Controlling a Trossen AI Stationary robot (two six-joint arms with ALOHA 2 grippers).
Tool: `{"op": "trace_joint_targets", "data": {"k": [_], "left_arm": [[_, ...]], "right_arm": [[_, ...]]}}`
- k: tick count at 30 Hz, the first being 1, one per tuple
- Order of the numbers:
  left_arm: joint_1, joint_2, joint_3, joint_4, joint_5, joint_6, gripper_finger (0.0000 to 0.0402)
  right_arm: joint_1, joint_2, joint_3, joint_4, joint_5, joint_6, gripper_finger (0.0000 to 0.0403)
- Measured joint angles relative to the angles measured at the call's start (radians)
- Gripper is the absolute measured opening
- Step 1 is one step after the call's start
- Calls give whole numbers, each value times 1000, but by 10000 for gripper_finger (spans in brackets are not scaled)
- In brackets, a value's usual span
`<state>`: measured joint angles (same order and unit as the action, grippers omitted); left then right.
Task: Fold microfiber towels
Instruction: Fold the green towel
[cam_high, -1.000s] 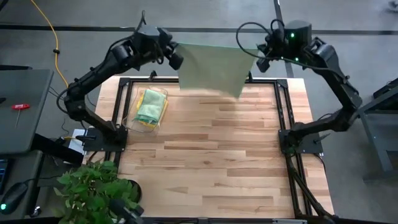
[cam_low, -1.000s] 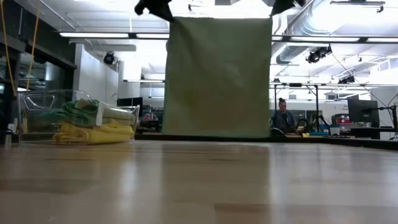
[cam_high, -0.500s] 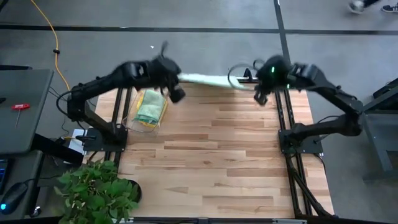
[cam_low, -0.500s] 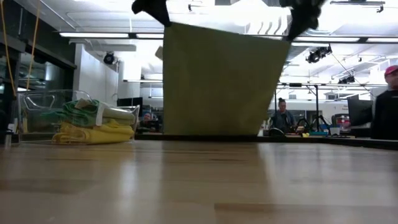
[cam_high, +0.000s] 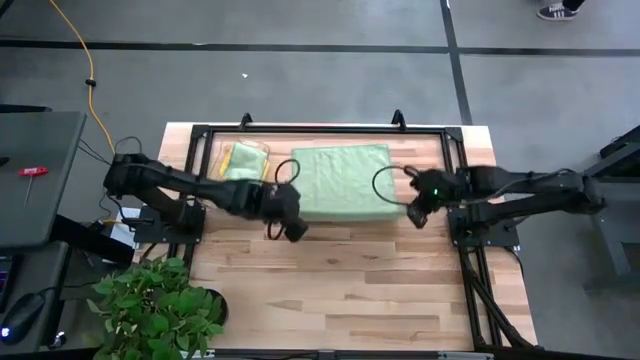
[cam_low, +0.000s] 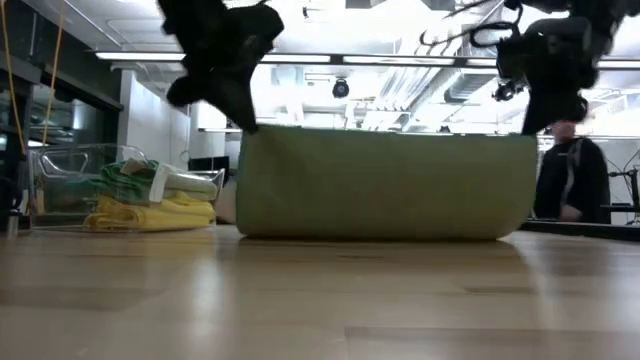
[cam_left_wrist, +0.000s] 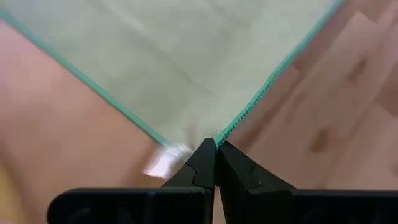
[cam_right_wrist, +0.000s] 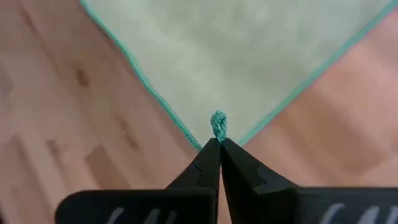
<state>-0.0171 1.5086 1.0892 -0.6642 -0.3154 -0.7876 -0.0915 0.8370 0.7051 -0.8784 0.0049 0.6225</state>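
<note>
Light wooden slatted tabletop (cam_high: 340, 270): pale sage green square microfiber towel (cam_high: 342, 182) spread across its rear half. My left gripper (cam_high: 292, 226) and right gripper (cam_high: 415, 214) each pinch one near corner, fingers clamped tight.

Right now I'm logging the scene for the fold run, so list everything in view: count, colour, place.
green towel: one, sage green, on the table's far half, a near corner pinched in each gripper
towel pile: yellow and green, number hidden, in the bin
bin: one, clear, far left of the table
table: one, light wood
plant: one, leafy green, off the near left corner
person: one, dark clothes, behind the table in the low view
left gripper: shut on the towel's near left corner
right gripper: shut on its near right corner
</note>
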Motion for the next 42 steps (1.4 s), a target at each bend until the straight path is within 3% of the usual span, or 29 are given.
{"op": "trace_joint_targets", "data": {"k": [3, 9, 16, 22, 27, 34, 42], "left_arm": [[-79, 6, -82, 96, 31, -158, 0], [-239, 19, -145, 119, 70, -411, 0], [-395, 40, -144, 188, 159, -574, 0], [-417, 45, -143, 201, 225, -611, 0], [-333, 0, -144, 135, 207, -522, 0], [-162, -33, -143, 97, 147, -325, 0], [-12, -17, -143, 88, 45, -180, 0]], "right_arm": [[107, -1, -81, 107, -13, 138, 0], [342, 42, -161, 315, -9, 415, 0], [590, 139, -164, 442, 21, 685, 0], [707, 213, -162, 585, 4, 804, 0], [632, 215, -109, 478, 14, 706, 0], [409, 202, -72, 288, 132, 522, 0], [160, 206, -72, 247, 236, 336, 0]]}}
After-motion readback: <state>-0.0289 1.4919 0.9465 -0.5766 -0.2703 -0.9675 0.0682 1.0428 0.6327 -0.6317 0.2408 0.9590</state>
